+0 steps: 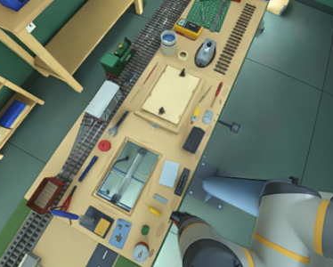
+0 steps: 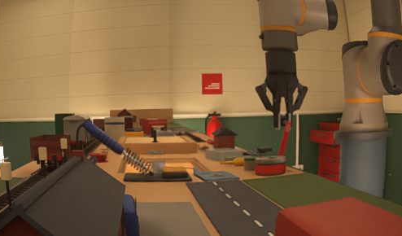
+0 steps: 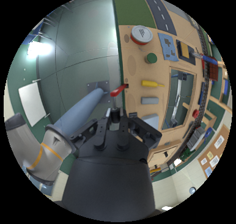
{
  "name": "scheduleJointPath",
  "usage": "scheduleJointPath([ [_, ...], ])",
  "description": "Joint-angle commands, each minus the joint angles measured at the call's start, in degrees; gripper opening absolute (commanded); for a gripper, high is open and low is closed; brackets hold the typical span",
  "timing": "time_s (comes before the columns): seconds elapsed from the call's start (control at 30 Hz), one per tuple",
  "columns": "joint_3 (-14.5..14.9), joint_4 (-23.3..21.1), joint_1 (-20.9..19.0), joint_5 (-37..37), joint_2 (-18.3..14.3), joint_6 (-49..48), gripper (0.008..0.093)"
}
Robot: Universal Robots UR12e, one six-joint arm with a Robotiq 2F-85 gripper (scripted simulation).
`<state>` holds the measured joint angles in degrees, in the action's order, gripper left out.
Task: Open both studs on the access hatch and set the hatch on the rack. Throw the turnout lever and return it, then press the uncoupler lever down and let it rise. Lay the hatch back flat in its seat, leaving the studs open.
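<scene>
A red lever (image 2: 285, 137) (image 3: 118, 91) with a black knob stands up at the near edge of the table, and I grip its knob in my closed gripper (image 2: 282, 120) (image 3: 114, 118). The lever leans slightly and is pivoted at the table edge (image 1: 173, 216). The access hatch (image 1: 171, 94), a tan panel with two black studs (image 1: 182, 72) (image 1: 161, 109), lies on the rack further along the table. The open hatch seat (image 1: 127, 174) (image 3: 178, 96) shows a grey mechanism inside.
A cream wall with a red sign (image 2: 211, 83) stands behind the table. A red-rimmed round tin (image 2: 270, 164), green cylinder (image 1: 145, 230), yellow-handled tool (image 1: 153, 210) and grey blocks lie near the lever. Track, a green locomotive (image 1: 117, 57) and wagons run along the far side.
</scene>
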<state>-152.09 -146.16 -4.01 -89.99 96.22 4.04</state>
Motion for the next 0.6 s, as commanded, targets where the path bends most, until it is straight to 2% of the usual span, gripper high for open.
scheduleJointPath([
  [0.0, 0.0, 0.2, 0.0, 0.0, 0.0, 0.0, 0.0080],
  [0.57, 1.6, 0.6, 0.1, 0.0, -1.1, -0.2, 0.0080],
])
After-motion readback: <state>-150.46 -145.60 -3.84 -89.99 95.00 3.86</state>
